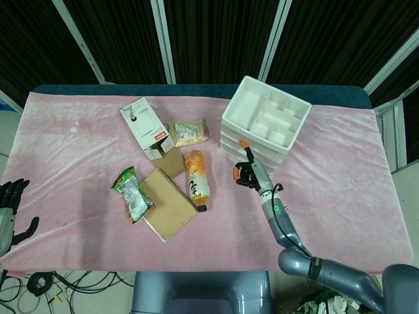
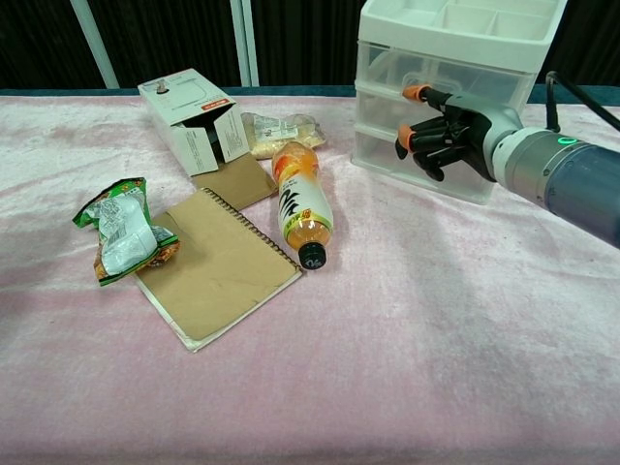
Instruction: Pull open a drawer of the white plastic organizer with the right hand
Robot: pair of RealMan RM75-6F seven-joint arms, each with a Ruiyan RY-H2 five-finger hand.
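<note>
The white plastic organizer stands at the back right of the pink cloth, a divided tray on top and clear drawers stacked below. My right hand is up against its front at the top drawer. One orange-tipped finger reaches to the drawer's handle and the others are curled in. No drawer front stands visibly out from the stack. My left hand hangs off the table's left edge in the head view, fingers apart, holding nothing.
An orange drink bottle lies just left of my right hand. Further left are a brown notebook, a green snack bag, an open white carton and a yellow packet.
</note>
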